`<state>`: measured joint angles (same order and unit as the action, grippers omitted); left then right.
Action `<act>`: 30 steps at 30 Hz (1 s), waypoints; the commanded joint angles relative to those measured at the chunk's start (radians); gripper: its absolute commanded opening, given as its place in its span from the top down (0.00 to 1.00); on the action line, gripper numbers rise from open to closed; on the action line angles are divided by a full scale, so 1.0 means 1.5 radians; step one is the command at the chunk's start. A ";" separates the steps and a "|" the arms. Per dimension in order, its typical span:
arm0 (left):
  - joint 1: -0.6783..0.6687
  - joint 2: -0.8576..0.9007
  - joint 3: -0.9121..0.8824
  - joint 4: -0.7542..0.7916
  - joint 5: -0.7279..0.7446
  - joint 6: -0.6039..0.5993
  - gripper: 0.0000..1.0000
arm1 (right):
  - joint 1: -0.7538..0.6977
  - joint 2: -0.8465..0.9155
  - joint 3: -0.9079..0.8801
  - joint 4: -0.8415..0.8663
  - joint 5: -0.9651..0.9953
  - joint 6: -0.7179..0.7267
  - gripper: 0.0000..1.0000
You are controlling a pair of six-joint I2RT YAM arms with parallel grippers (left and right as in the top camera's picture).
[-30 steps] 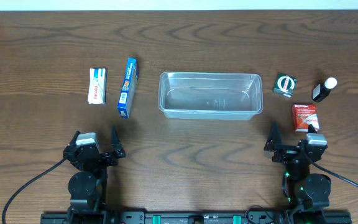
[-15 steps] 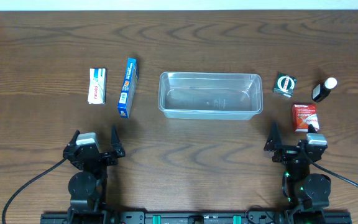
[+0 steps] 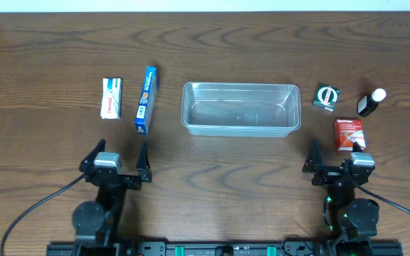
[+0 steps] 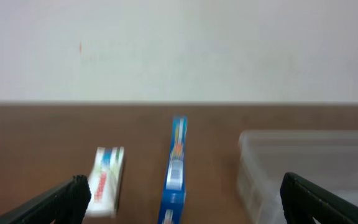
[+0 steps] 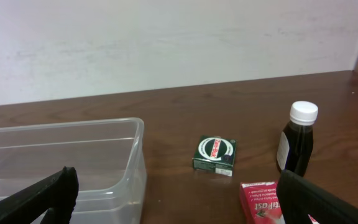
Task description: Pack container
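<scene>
Nothing is packed yet. The container (image 3: pixel 240 109) sits in the middle of the counter (image 3: pixel 48 57), and I can see right through it to its bare bottom. So I think this is the very start: I have to pick the first thing to put in.

My left tool (image 3: pixel 117 152) is wide open and holds nothing. It hangs near my edge of the counter, and it faces the blue box (image 3: pixel 145 100) and the white box (image 3: pixel 111 98). The blue box stands on its thin side, near the left end of the container. The white box lies flat, a little further left. My right tool (image 3: pixel 334 151) is wide open too, and empty.

I would go for the blue box first, since it is right ahead of the left tool. The tool has to reach forward, come down over the box, close on its two flat sides, and then lift it over the rim.

On the right, the red box (image 3: pixel 348 133) lies ahead of one finger of the right tool. I cannot tell if they touch. Behind it are the green box (image 3: pixel 327 96) and the dark bottle (image 3: pixel 370 103) with its white cap. The bottle stands up tall, so a bump could tip it. The blue box could fall over too if I push it.
</scene>
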<state>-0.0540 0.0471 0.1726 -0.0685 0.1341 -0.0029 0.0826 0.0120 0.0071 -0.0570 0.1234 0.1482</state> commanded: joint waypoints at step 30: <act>-0.040 1.218 1.104 -0.794 0.038 0.071 0.02 | -0.008 -0.004 -0.001 -0.003 -0.002 -0.007 0.01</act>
<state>-0.1150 1.8271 1.8107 -1.2526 0.1844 0.0868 0.0826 0.0120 0.0071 -0.0578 0.1234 0.1482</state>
